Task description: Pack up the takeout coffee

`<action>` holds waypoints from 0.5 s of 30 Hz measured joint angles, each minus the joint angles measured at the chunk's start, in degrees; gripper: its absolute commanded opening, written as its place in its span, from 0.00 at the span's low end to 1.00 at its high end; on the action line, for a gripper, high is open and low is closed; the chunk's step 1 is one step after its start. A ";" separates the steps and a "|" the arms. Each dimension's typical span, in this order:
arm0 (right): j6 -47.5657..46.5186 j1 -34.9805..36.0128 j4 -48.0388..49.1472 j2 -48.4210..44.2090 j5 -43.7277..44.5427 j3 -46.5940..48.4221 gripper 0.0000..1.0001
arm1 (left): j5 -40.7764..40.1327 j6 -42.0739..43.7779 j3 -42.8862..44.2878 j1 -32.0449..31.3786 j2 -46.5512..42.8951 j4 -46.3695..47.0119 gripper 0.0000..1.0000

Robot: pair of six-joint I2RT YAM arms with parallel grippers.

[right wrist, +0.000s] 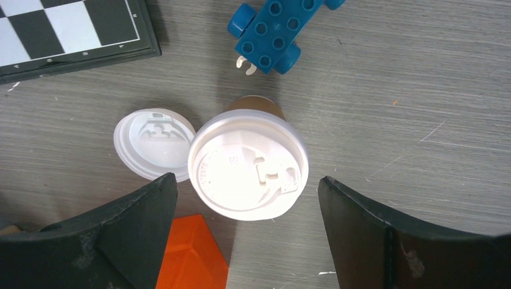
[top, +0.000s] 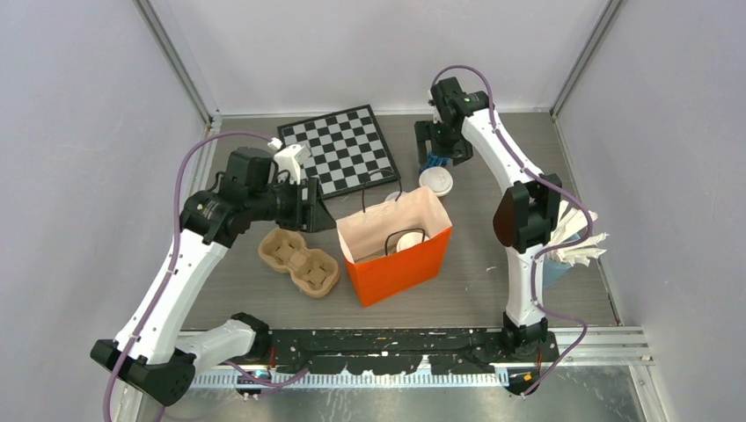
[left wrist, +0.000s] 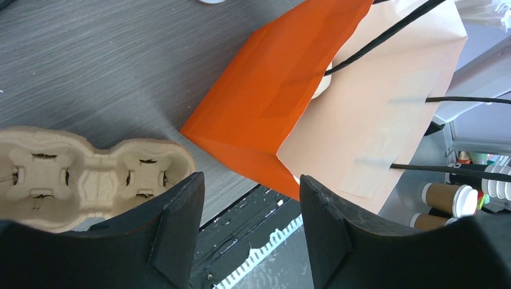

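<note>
Probably light, thin-walled and easily crushed, the lidded coffee cup (right wrist: 248, 165) stands on the bench (right wrist: 410, 96) at frame centre, just beside a second white lid (right wrist: 155, 143). Best gripped gently around the paper wall under the lid. The right end effector (right wrist: 246, 198) is still short of it, spread wide and touching nothing. The left end effector (left wrist: 250, 180), fingers apart, holds nothing.

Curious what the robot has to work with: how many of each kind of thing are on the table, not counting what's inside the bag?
Lidded coffee cup: 1
Separate white lid: 1
Orange paper bag: 1
Pulp cup tray: 1
Chessboard: 1
Blue toy car: 1
Paper heap, right edge, partly hidden: 1
Total: 7
</note>
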 measured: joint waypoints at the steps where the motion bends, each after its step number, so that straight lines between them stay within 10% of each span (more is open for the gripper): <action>1: -0.09 0.04 -0.04 0.39 0.28 0.15 0.90 | -0.04 -0.02 0.20 0.00 0.00 -0.09 0.61; 15: -0.92 0.52 -0.76 2.93 0.68 0.15 0.90 | -0.96 0.02 1.38 0.00 0.00 -1.27 0.62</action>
